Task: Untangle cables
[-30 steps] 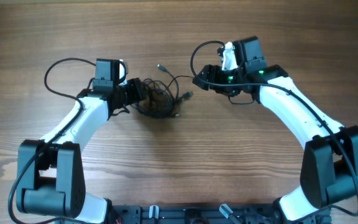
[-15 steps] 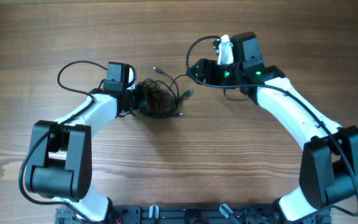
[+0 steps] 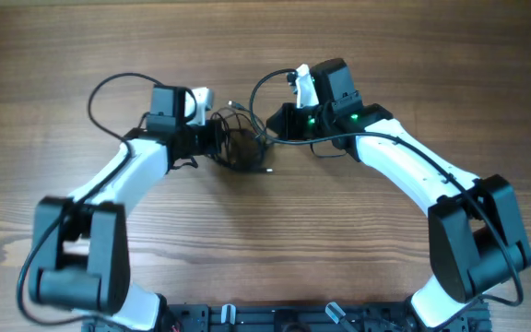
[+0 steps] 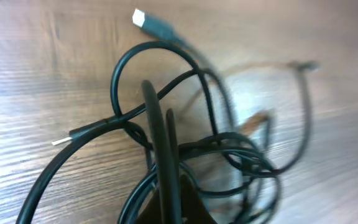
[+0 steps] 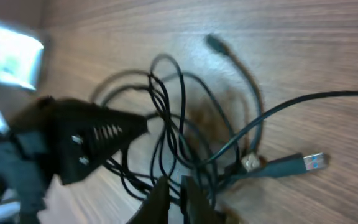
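The cables (image 3: 243, 146) lie in a looped black bunch on the wooden table between my two grippers. My left gripper (image 3: 214, 138) is at the bunch's left side, shut, with loops (image 4: 185, 81) wound around its blades (image 4: 160, 127) and a strand crossing them. A white plug tip (image 4: 140, 17) points up and left. My right gripper (image 3: 273, 125) is at the bunch's right edge. Its fingers (image 5: 191, 196) stand almost together around the gripper's midpoint (image 5: 174, 182), with the cables below the tips. A silvery-blue plug (image 5: 312, 162) lies to the right.
Thicker black arm cables arc over the table behind each wrist: one loop (image 3: 109, 88) at the left, one (image 3: 264, 83) by the right wrist. The left gripper's black wedge (image 5: 98, 140) fills the left of the right wrist view. Bare wood (image 3: 265, 240) lies in front.
Both grippers have closed. The right arm has moved left over the bunch's edge, and the left gripper has pushed right into the bunch.
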